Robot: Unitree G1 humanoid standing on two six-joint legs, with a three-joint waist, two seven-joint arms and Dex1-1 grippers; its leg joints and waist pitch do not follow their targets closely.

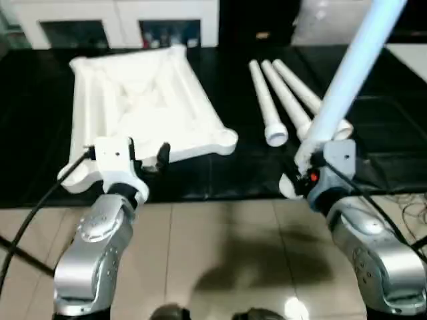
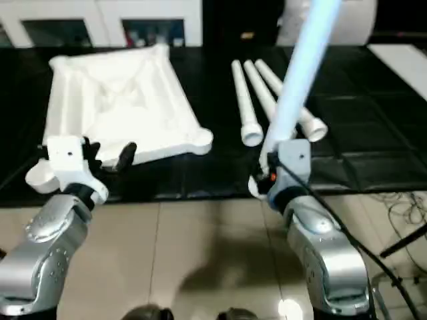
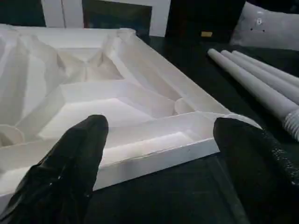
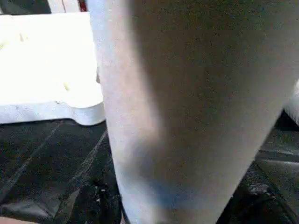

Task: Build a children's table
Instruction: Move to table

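Observation:
The white table top (image 1: 143, 100) lies upside down on the black mat, its ribbed underside and round corner sockets facing up. My left gripper (image 1: 143, 159) hangs open just before the top's near edge (image 3: 154, 149), one black finger (image 3: 70, 172) to either side and nothing between them. My right gripper (image 1: 303, 177) is shut on a white leg (image 1: 350, 73) that rises tilted toward the upper right; the leg (image 4: 187, 102) hides its fingers. Three more legs (image 1: 273, 100) lie side by side on the mat, right of the top.
The black mat (image 1: 373, 133) ends at a beige tiled floor (image 1: 233, 253) under my forearms. A white cabinet (image 1: 113, 20) stands behind the mat. A grey pillow (image 3: 271, 28) lies at the back right. Cables (image 1: 407, 207) trail on the floor at the right.

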